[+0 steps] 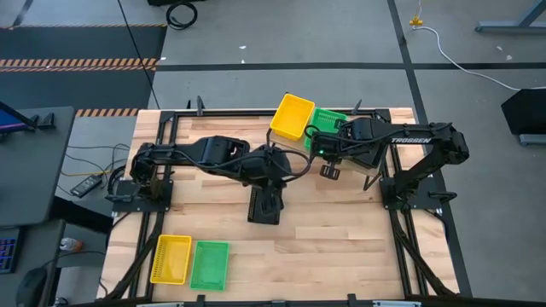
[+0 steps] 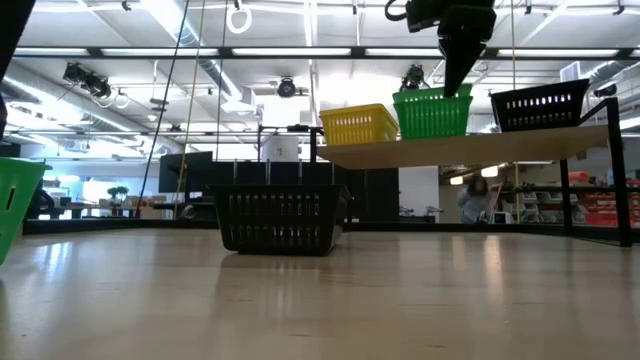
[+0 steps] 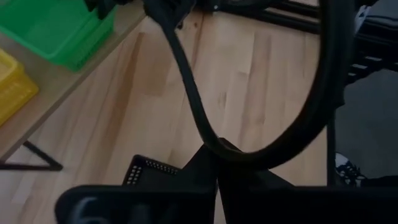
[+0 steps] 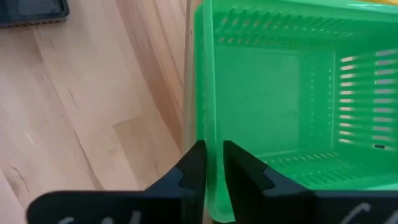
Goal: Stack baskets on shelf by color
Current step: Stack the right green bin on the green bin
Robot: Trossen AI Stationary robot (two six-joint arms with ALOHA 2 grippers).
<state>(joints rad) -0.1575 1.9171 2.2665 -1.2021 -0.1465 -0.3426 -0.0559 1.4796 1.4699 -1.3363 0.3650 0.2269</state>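
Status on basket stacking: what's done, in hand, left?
Done: a yellow mesh plastic basket, a green mesh plastic basket and a black mesh plastic basket sit on the light-wood shelf. In hand: the right end effector pinches that green basket's wall. Left: a loose black basket mid-table at the left end effector, plus a loose yellow basket and a loose green basket on the table's left side.

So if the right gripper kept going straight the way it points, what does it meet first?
The right gripper already straddles the near wall of the green basket on the shelf; pushing on, it would probably bottom out on that rim.
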